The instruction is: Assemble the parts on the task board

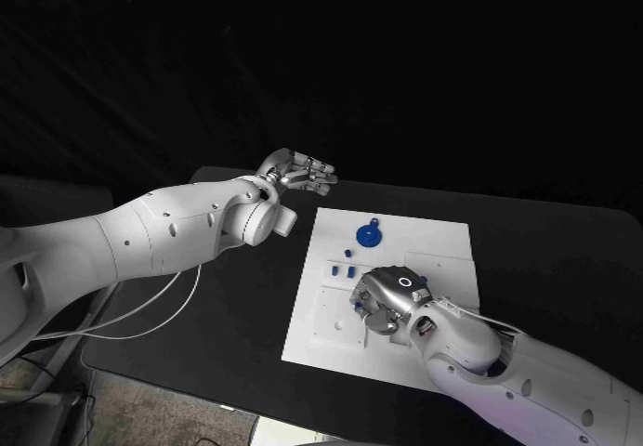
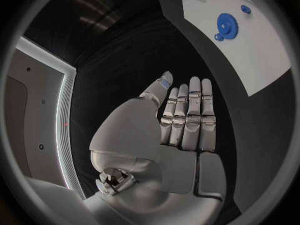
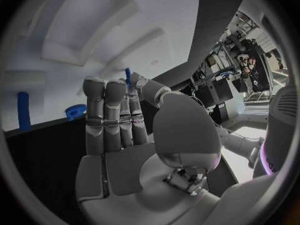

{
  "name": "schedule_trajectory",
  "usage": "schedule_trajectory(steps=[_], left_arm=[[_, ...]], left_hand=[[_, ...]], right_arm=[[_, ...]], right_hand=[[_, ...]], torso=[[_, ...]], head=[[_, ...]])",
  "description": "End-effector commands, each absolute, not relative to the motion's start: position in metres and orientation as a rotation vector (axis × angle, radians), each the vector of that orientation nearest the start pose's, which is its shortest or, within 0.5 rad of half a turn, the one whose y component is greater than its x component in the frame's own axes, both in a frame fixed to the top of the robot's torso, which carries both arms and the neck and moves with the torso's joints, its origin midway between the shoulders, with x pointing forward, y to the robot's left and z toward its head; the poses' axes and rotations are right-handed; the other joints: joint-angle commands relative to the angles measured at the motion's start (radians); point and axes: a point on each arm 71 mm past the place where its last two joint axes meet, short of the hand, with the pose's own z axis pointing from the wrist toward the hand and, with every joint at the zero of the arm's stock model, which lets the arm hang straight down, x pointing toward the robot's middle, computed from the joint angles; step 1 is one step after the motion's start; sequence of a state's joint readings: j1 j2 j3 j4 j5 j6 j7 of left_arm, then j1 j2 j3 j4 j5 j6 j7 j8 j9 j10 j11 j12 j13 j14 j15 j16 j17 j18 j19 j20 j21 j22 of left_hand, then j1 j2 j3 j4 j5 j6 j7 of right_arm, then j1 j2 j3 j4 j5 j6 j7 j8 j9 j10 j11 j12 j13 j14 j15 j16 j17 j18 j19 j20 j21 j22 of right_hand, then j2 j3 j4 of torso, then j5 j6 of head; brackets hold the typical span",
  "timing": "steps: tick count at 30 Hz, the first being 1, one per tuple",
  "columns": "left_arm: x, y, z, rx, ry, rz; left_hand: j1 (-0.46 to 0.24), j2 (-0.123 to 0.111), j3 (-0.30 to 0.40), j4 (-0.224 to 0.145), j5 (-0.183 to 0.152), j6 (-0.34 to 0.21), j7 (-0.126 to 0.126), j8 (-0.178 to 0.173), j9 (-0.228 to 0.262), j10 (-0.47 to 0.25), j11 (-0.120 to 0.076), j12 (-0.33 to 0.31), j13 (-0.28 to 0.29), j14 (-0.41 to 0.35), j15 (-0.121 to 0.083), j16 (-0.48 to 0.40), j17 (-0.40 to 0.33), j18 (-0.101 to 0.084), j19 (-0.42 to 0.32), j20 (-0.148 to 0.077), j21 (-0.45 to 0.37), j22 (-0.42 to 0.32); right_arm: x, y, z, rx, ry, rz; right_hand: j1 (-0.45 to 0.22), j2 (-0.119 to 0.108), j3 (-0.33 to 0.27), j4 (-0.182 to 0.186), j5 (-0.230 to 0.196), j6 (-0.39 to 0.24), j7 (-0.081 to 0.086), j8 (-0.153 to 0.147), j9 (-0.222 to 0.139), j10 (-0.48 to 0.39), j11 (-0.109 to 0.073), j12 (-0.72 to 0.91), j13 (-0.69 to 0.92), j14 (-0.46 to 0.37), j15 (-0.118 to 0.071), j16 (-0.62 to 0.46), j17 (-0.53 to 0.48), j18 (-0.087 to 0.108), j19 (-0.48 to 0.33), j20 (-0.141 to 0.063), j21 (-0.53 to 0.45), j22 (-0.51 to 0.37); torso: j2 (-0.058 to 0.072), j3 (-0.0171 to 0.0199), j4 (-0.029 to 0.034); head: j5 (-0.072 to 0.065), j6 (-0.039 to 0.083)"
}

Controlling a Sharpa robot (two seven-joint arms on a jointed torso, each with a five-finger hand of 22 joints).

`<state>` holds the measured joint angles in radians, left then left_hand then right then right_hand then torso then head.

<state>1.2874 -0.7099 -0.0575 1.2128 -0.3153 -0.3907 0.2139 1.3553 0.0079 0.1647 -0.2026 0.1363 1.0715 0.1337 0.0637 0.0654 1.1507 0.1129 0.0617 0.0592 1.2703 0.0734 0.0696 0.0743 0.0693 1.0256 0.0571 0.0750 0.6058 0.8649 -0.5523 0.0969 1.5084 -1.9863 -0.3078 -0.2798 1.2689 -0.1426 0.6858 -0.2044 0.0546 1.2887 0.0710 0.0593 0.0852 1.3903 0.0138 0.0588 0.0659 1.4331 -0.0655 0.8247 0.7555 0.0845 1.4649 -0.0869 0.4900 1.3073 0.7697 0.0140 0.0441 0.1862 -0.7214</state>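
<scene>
Head view: the task board [image 1: 442,243] lies mid table, w/ the blue parts on it. A round blue gear [image 1: 370,234] sits near the board's 11 o'clock end, and small blue pegs [image 1: 340,270] lie just below it, toward 9 o'clock.

The right hand [image 1: 386,299] is low over the board's middle. In the right wrist view a thin blue peg [image 3: 128,76] pokes up at its fingertips [image 3: 105,87], pinched between thumb & finger, I think. So the step in hand looks like fitting this 1 peg into the board. Next move needs the peg straight up & lined up w/ its hole, then a soft push down.

The left hand [image 1: 297,172] hangs off the board at 10 o'clock, over the black table [image 1: 242,307], fingers straight & side by side, holding nothing.
</scene>
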Motion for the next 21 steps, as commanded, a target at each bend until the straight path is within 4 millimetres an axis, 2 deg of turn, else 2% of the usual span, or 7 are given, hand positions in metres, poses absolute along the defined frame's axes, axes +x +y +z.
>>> schedule_trajectory(steps=[1, 10, 21], left_arm=[[0.5573, 0.2376, -0.1587, -0.862, 1.447, -1.154], [0.5577, 0.2384, -0.1587, -0.863, 1.446, -1.151], [0.5579, 0.2385, -0.1588, -0.863, 1.445, -1.151]], left_hand=[[0.001, 0.001, -0.002, 0.006, -0.004, -0.001, 0.0, -0.001, 0.001, -0.002, 0.001, 0.001, 0.0, -0.003, 0.006, -0.005, 0.001, -0.016, 0.006, 0.001, -0.005, -0.001], [0.001, 0.001, -0.002, 0.006, -0.004, -0.001, 0.0, -0.001, 0.001, -0.002, 0.001, 0.001, 0.0, -0.003, 0.006, -0.005, 0.001, -0.016, 0.006, 0.001, -0.005, -0.001], [0.001, 0.001, -0.002, 0.006, -0.004, -0.001, 0.0, -0.001, 0.001, -0.002, 0.001, 0.001, 0.0, -0.003, 0.006, -0.005, 0.001, -0.016, 0.006, 0.001, -0.005, -0.001]], right_arm=[[0.4157, -0.0614, -0.2727, -0.452, 1.612, 0.637], [0.4157, -0.0634, -0.2732, -0.451, 1.615, 0.632], [0.4159, -0.0638, -0.274, -0.453, 1.618, 0.629]], right_hand=[[-0.003, 0.004, 0.008, 0.0, 0.002, 0.008, -0.001, 0.005, 0.001, 0.008, -0.003, 0.004, 0.0, 0.002, -0.008, -0.005, 0.0, 0.013, 0.044, -0.009, 0.006, 0.053], [-0.004, 0.004, 0.008, 0.0, 0.001, 0.008, -0.001, 0.005, 0.001, 0.008, -0.003, 0.003, 0.0, 0.003, -0.008, -0.005, 0.0, 0.013, 0.045, -0.009, 0.007, 0.053], [-0.004, 0.005, 0.009, 0.0, 0.001, 0.008, -0.001, 0.005, 0.001, 0.008, -0.003, 0.004, 0.0, 0.003, -0.008, -0.005, 0.0, 0.013, 0.045, -0.009, 0.008, 0.053]], torso=[[0.0, 0.0, 0.0009], [0.0, 0.0011, -0.0001], [0.0, 0.0, 0.0004]], head=[[0.001, -0.003], [0.004, -0.006], [0.004, -0.005]])
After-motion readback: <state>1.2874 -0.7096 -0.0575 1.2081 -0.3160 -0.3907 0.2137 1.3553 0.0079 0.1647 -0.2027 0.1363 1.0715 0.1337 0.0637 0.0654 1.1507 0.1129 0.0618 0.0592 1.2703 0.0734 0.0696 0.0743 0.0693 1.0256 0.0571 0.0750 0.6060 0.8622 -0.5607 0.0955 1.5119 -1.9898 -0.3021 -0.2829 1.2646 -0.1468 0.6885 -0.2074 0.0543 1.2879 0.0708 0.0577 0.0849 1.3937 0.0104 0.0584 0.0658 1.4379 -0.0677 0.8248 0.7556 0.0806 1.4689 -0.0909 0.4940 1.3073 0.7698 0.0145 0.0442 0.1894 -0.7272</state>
